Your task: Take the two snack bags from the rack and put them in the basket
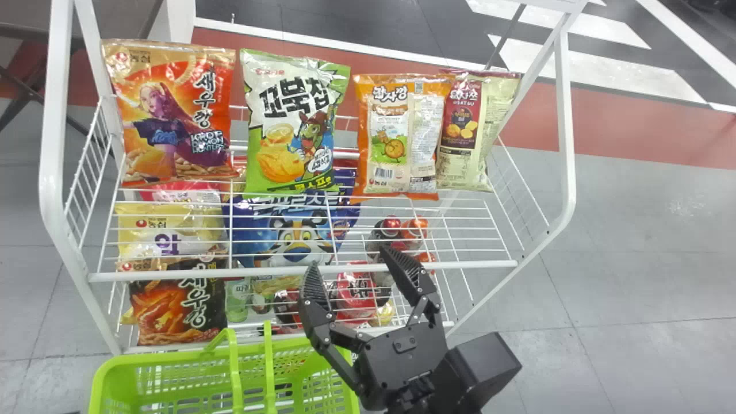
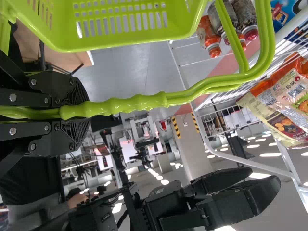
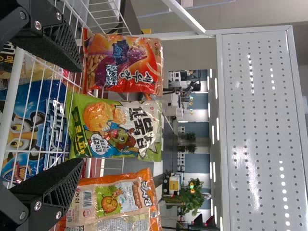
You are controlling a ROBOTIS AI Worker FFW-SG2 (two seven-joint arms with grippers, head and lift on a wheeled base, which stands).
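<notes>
A: Basket (image 1: 99, 385), one, in front of the rack (image 1: 172, 275) toward its left end. Handle (image 2: 134, 103) in the left gripper (image 2: 77, 109), its fingers closed round the grip.

B: Upper shelf, left to right?

A: Red bag (image 1: 172, 115), green bag (image 1: 293, 121), orange bag (image 1: 397, 138), cream bag (image 1: 474, 132). Four pieces, upright, long axes running up and down.

B: Right gripper (image 1: 351, 259)?

A: Fingers spread wide, nothing held, just in front of the shelf's front rail. The right wrist view sets the green bag across the gap between them, the red bag to one side, the orange bag to the other.

B: Which two bags are wanted?

A: Not specified in the task. By alignment, the green bag is the likeliest first: ahead of the right fingers and a little to their left. The right arm is the one free to take it; the next move calls for a straight advance, one finger to each side edge.

B: Risk?

A: A finger might catch the orange bag, a near neighbour.

B: Lower stock, left to right?

A: Yellow bag (image 1: 167, 230) and black bag (image 1: 178, 305), blue bag (image 1: 293, 236), bottles (image 1: 397, 227). The four upper bags are all on the rack, none in the basket.
</notes>
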